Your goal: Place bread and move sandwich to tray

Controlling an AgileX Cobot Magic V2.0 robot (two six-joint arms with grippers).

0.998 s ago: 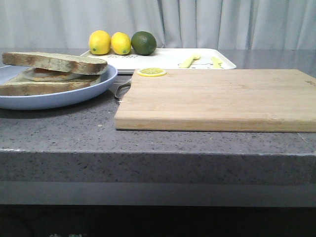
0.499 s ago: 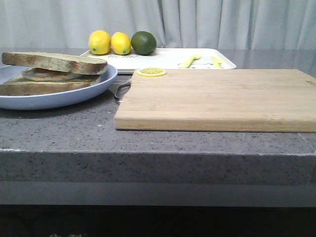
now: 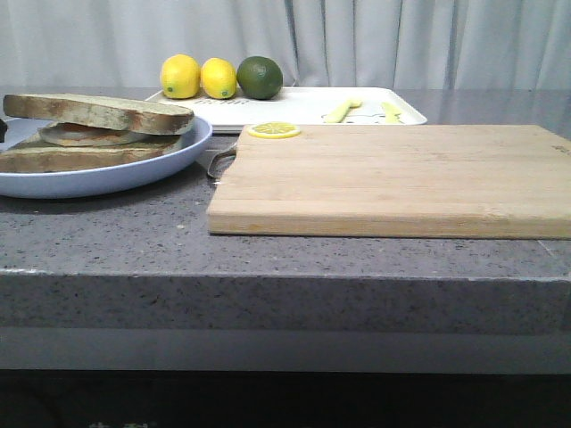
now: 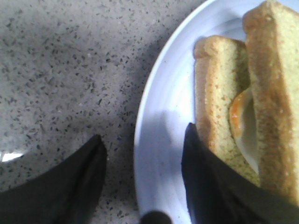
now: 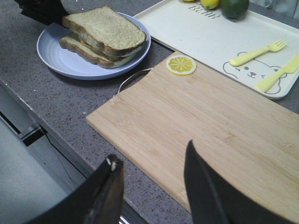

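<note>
On the round blue plate [image 3: 178, 152] lies the sandwich [image 3: 85, 135]: a bare bread slice [image 3: 98, 111] rests on a fried egg [image 4: 245, 123] over a lower slice [image 4: 217, 93]. My left gripper [image 4: 143, 133] is open at the plate's left rim, with one finger over the plate beside the lower slice and the other over the countertop. It holds nothing. It shows as a dark shape [image 5: 42, 9] behind the plate. The white tray [image 3: 303, 105] sits at the back. My right gripper [image 5: 152, 151] hangs open and empty above the counter's front edge.
A wooden cutting board [image 3: 393, 178] fills the middle and right, with a lemon slice [image 3: 274, 130] on its far left corner. Two lemons [image 3: 180, 76] and a lime [image 3: 260, 78] stand at the tray's back left; a yellow fork [image 5: 257, 52] and knife [image 5: 278, 73] lie on its right.
A dark tip of my left gripper has come into the front view at the far left edge beside the plate. The sandwich and everything else stay put.
</note>
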